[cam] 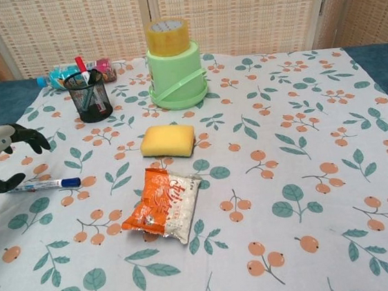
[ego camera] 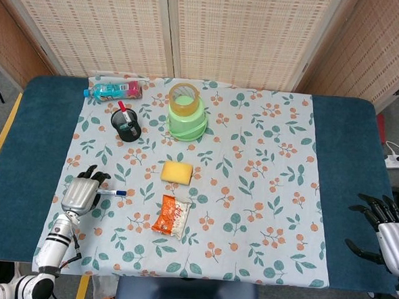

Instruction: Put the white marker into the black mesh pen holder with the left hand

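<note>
Lying flat on the leaf-and-berry printed cloth (ego camera: pixel 253 159), the white marker (cam: pixel 45 184) is stretching left to right, its slim round barrel ending in a blue cap at the right; in the head view the left hand (ego camera: pixel 81 193) is covering the barrel's left part, leaving only the capped end peeking out. That hand, silver-backed with dark jointed fingers (cam: pixel 32 137), is hovering over the marker's left end with fingers spread and curved, and whether it is touching the barrel I cannot tell; it is gripping nothing that shows. The black mesh pen holder (cam: pixel 89 96), a round wire-mesh cup, is standing upright farther back, well apart from the marker, with a red-capped pen (cam: pixel 81 65) poking out. A soft yellow sponge (cam: pixel 168 140) is sitting near the middle, a crinkly orange snack packet (cam: pixel 163 204) just nearer than it, and a ribbed green plastic bucket (cam: pixel 176 78) is carrying a glossy tape roll (cam: pixel 166 34) at the far side. A teal-labelled bottle (ego camera: pixel 113 89) is lying on its side at the far left, partly hidden behind the holder in the chest view. The right hand (ego camera: pixel 384 228) is hovering at the right over the blue table (ego camera: pixel 347 172), fingers apart and empty, cut off by the frame edge.
</note>
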